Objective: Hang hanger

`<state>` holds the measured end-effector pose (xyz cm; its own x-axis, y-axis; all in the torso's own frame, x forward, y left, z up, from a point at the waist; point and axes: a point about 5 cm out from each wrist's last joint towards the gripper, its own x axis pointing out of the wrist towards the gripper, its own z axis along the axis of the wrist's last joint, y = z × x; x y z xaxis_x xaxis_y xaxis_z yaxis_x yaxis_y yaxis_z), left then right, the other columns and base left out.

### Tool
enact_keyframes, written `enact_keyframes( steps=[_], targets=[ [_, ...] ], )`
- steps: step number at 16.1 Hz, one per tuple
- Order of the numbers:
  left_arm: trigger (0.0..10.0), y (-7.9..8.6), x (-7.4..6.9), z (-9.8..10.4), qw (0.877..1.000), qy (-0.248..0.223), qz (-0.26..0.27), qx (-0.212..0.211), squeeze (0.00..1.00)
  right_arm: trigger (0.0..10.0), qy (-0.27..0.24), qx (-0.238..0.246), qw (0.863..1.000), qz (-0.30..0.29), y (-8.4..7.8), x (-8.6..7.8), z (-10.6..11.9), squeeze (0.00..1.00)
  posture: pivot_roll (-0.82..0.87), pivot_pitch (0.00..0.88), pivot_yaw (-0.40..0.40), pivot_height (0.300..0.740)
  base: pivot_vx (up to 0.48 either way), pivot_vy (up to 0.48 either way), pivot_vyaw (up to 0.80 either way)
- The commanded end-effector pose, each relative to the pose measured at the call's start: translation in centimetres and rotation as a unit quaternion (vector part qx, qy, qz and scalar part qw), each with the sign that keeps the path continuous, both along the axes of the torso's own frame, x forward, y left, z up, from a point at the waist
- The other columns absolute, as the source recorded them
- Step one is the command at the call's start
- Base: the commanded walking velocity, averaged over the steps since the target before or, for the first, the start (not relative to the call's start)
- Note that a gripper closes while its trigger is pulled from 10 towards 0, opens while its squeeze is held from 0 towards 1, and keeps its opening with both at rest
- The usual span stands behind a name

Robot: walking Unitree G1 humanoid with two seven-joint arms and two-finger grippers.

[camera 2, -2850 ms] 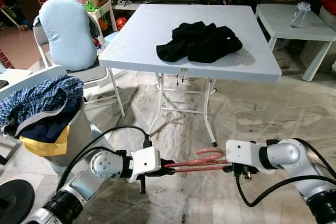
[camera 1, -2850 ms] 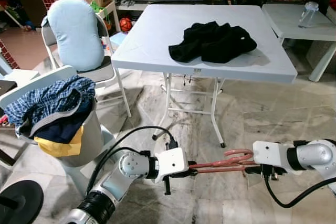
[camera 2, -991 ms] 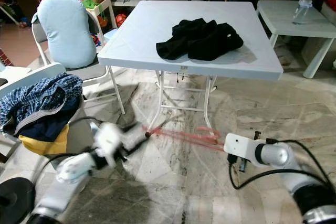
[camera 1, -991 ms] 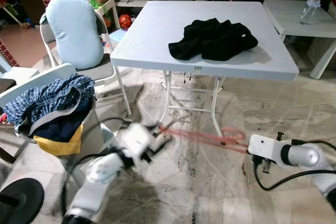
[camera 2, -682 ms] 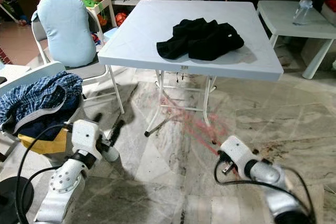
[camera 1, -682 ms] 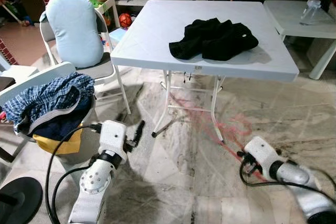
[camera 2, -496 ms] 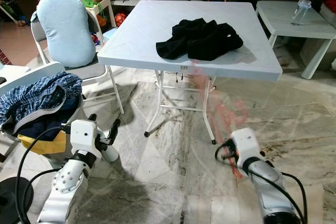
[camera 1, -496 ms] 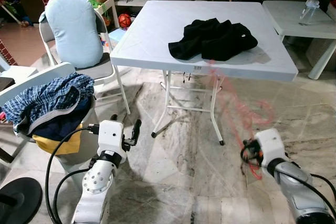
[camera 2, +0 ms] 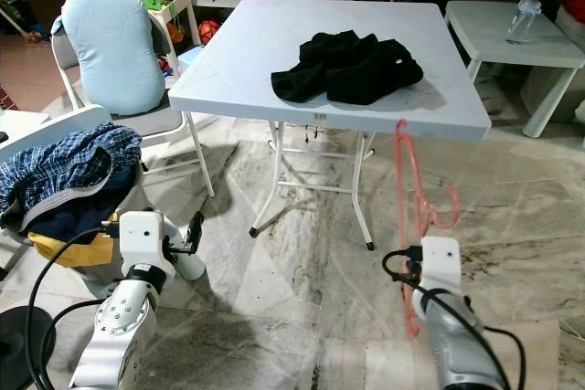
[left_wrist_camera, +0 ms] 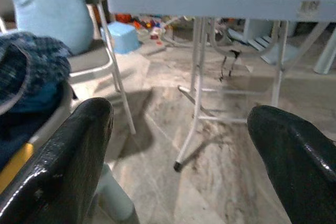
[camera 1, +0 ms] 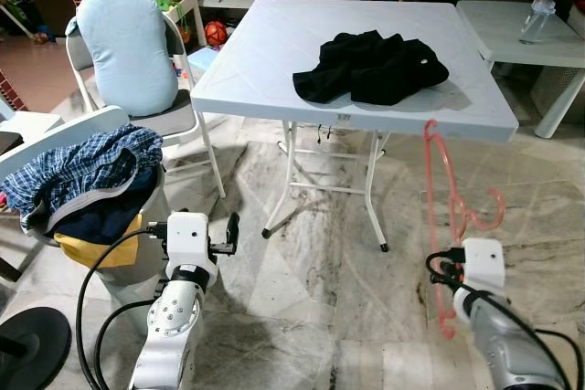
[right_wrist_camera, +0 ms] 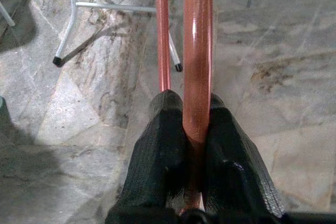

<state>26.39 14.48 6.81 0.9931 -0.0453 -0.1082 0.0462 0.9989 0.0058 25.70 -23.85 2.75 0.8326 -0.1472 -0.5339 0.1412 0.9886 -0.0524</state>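
Right gripper (right_wrist_camera: 191, 129) pinches the thin pink hanger (camera 1: 448, 207), which stands upright just off the white table's (camera 1: 274, 52) front edge over open marble floor (camera 1: 320, 253), while the left gripper (left_wrist_camera: 184, 129), fingers spread and empty, points between basket (camera 1: 137, 253) and table.

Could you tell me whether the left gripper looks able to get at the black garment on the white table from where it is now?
Probably not: the left gripper sits open below the white table; the black garment lies mid-tabletop.
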Motion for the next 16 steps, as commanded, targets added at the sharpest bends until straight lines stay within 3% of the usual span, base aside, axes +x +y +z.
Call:
enact_keyframes(
  steps=[1,3,4,5,7,10,11,16],
  targets=[
    [10.0,-0.2,0.3,0.0,1.0,0.007,-0.004,-0.008,0.0,10.0,-0.028,-0.006,1.0,-0.01,0.5,0.7,1.1,0.0,-0.01,0.0,-0.008,0.74,0.0,0.0,0.0],
    [10.0,-0.5,0.4,0.0,1.0,0.01,-0.012,-0.012,0.0,10.0,-0.036,-0.032,0.998,-0.033,0.6,1.2,1.6,0.0,-0.01,0.0,-0.005,0.74,0.0,0.0,0.0],
    [10.0,-0.8,0.5,0.1,0.999,0.011,-0.022,-0.023,0.0,10.0,-0.026,-0.002,0.999,-0.044,0.8,1.2,1.5,0.0,-0.02,0.0,-0.001,0.74,0.0,0.0,0.0],
    [10.0,-1.0,0.5,0.2,0.999,0.013,-0.029,-0.029,0.0,10.0,-0.061,0.015,0.998,-0.012,1.4,1.5,2.1,0.0,-0.02,0.0,0.0,0.74,0.0,0.0,0.0],
    [10.0,-1.2,0.6,0.2,0.999,0.016,-0.035,-0.03,0.0,10.0,-0.07,0.021,0.997,-0.012,1.5,1.4,2.3,0.0,-0.02,0.0,0.003,0.74,0.0,0.0,0.0],
    [10.0,-1.5,0.8,0.1,0.998,0.026,-0.041,-0.035,0.0,10.0,-0.058,0.007,0.998,-0.008,1.9,1.7,2.4,0.0,-0.03,0.0,0.005,0.74,0.0,0.247,0.0],
    [10.0,-1.5,0.8,0.0,0.998,0.029,-0.044,-0.036,0.0,10.0,-0.057,0.028,0.998,-0.011,2.0,1.6,2.3,0.0,-0.03,0.0,0.005,0.74,0.0,0.274,0.0],
    [10.0,-1.5,0.9,0.1,0.998,0.03,-0.051,-0.032,0.0,10.0,-0.068,0.034,0.997,-0.017,2.0,1.7,2.5,0.0,-0.03,0.0,0.004,0.74,0.0,0.342,0.0]
  ],
)
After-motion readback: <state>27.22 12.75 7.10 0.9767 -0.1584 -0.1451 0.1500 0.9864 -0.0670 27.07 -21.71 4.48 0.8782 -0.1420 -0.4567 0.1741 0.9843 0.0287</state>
